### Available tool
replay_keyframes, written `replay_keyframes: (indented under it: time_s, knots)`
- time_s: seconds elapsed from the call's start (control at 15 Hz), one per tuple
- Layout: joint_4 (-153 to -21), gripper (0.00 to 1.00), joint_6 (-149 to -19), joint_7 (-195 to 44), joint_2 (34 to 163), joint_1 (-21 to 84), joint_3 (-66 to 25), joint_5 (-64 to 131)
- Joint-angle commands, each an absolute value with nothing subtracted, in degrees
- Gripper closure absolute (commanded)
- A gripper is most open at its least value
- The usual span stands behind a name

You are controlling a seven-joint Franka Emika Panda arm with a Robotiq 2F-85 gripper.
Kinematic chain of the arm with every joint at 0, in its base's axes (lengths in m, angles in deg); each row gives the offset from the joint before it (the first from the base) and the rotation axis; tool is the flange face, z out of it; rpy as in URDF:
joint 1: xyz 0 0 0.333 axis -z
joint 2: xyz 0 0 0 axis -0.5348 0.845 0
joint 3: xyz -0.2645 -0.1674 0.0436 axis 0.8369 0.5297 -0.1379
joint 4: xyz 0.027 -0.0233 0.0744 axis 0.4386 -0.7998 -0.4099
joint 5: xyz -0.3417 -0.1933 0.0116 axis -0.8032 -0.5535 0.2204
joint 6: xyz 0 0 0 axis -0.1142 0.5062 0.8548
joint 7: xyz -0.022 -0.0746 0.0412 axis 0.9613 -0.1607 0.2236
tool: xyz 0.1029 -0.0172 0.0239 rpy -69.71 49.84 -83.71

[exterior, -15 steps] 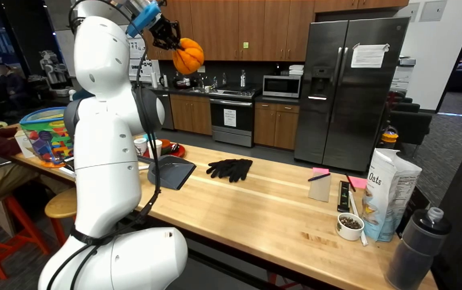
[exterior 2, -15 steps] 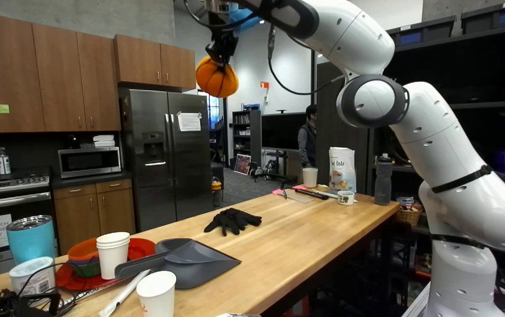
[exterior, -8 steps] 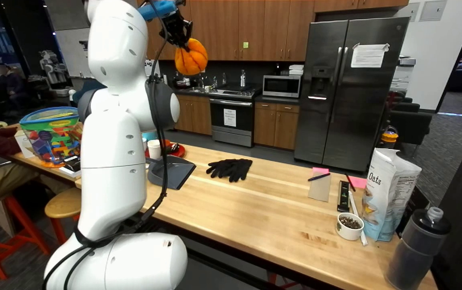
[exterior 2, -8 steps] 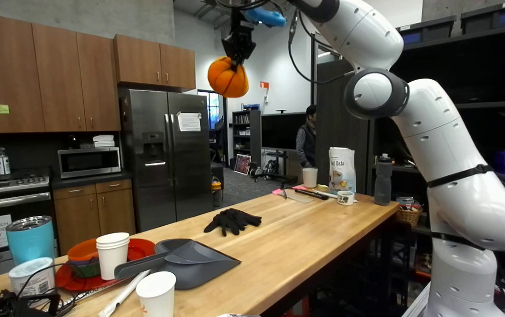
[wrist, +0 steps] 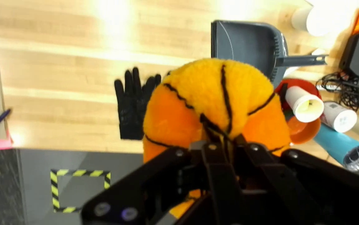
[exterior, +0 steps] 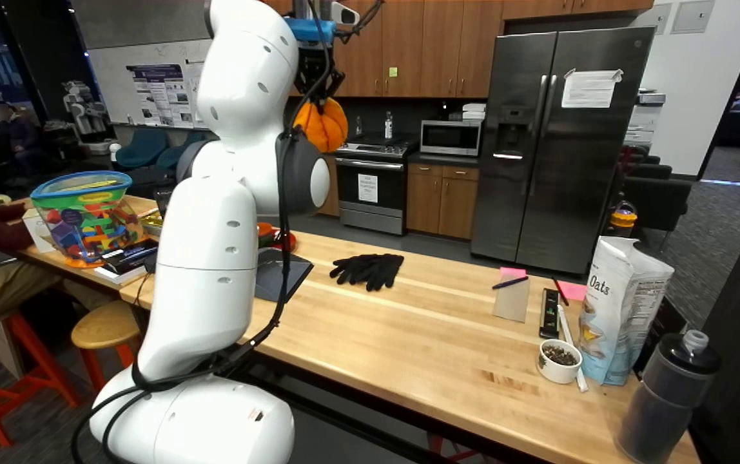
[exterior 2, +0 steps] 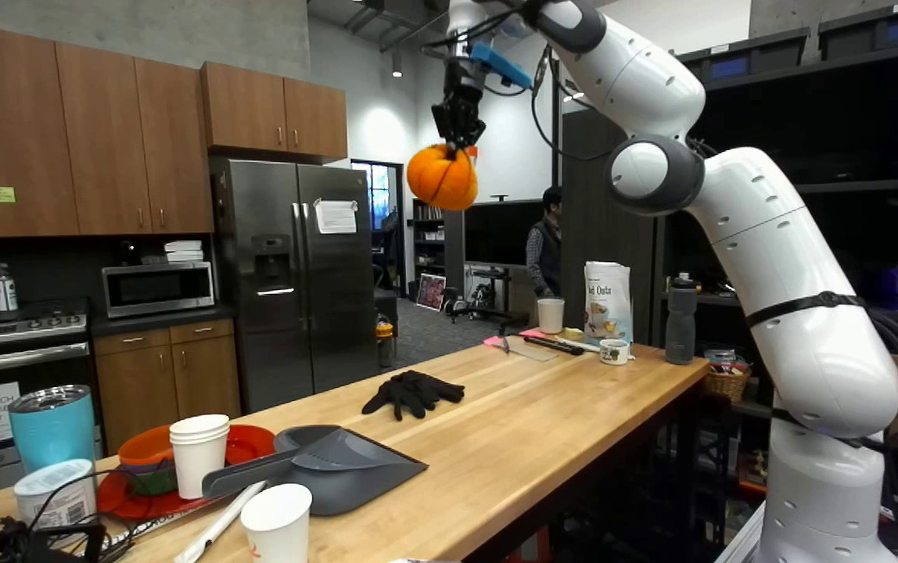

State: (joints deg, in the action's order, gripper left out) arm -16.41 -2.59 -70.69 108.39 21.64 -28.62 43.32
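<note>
A stuffed orange pumpkin with dark seams hangs high above the wooden table. My gripper points down, shut on the stem at the pumpkin's top. In an exterior view the gripper and pumpkin appear just beyond the white arm. From the wrist, the pumpkin fills the middle, and the gripper pinches its narrow dark stem, mostly hidden by the fingers. Below lie black gloves, partly covered by the pumpkin in the wrist view. Beside them is a grey dustpan.
White cups, a red plate and a turquoise tumbler crowd one table end. At the opposite end stand an oats bag, a bottle and a small bowl. A person stands behind.
In both exterior views the gripper and the held pumpkin have moved rightward and lower in the picture. The gripper has swung to point more nearly straight down. Objects on the table have stayed put.
</note>
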Motion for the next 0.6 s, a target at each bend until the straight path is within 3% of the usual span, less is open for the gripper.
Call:
replay_keyframes:
  time_s: [0.0, 0.53]
  knots:
    - [-15.23, 0.97, 6.09, -69.24, 113.0, 25.5, -28.81, 44.84]
    - [-13.97, 0.97, 17.02, -81.39, 122.91, 24.85, -27.55, 37.77]
